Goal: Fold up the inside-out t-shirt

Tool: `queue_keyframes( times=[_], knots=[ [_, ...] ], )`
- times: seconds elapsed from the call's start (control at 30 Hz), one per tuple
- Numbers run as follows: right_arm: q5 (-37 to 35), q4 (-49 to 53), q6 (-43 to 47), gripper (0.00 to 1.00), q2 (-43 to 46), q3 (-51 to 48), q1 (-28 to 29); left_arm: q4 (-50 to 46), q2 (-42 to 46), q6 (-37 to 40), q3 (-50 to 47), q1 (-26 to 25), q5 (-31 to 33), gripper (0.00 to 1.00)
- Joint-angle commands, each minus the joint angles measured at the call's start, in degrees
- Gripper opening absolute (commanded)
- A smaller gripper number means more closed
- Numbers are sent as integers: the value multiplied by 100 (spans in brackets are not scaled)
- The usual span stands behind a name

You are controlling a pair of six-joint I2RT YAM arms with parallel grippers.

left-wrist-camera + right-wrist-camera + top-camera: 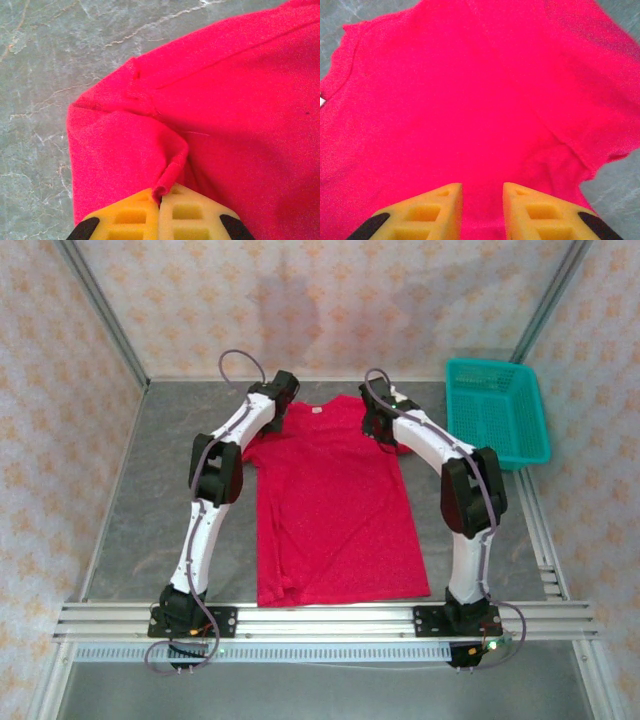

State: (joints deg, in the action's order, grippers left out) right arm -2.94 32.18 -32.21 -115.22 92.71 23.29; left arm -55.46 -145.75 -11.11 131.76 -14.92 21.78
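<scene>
Grips the t-shirt at the far edge of the worktop with the left gripper to fold; needs the open right gripper pinching too.

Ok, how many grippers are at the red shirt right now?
2: the left gripper pinches a t-shirt fold by the left-side sleeve; the right gripper is open above the right-side shoulder.

T-shirt on table, basket far right

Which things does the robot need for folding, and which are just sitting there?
For the job: red t-shirt; left gripper, pinching a fold of it; right gripper, open over it.
Just sitting there: teal basket.
</scene>
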Motion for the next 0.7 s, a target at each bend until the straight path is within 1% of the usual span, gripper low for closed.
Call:
queue_keyframes(
  times=[0.0, 0.13, 0.33, 0.37, 0.4, 0.43, 0.47, 0.5, 0.53, 0.57, 0.6, 0.67],
  knots=[
    [274, -102, -430, 26, -574, -223, -64, -229, 533, -250, 192, 264, 350, 0],
    [193, -82, -618, 26, -765, -480, -173, -345, 868, -618, -22, 786, 344, 0],
    [31, 18, -578, 26, -680, -638, -279, -246, 1387, -1280, -987, 1478, 472, 0],
    [30, 35, -547, 26, -669, -628, -290, -255, 1466, -1437, -1106, 1573, 522, 2],
    [42, 57, -512, 26, -644, -609, -283, -262, 1543, -1635, -1237, 1681, 567, 8],
    [111, 69, -462, 26, -602, -584, -285, -247, 1671, -1853, -1371, 1778, 603, 17],
    [194, 67, -390, 26, -552, -560, -281, -171, 1819, -1919, -1534, 1815, 650, 36],
    [296, 77, -301, 26, -491, -520, -274, -54, 2026, -2111, -1756, 1805, 756, 61],
    [478, 94, -190, 27, -415, -456, -265, 131, 2255, -2123, -2001, 1752, 802, 70],
    [601, 132, -93, 28, -348, -396, -254, 259, 2473, -2123, -2198, 1660, 860, 74],
    [688, 236, -11, 30, -259, -297, -231, 366, 2710, -2102, -2407, 1496, 933, 74],
    [785, 420, 168, 34, -87, -181, -198, 590, 3093, -1831, -2756, 1047, 755, 74]
  ],
)
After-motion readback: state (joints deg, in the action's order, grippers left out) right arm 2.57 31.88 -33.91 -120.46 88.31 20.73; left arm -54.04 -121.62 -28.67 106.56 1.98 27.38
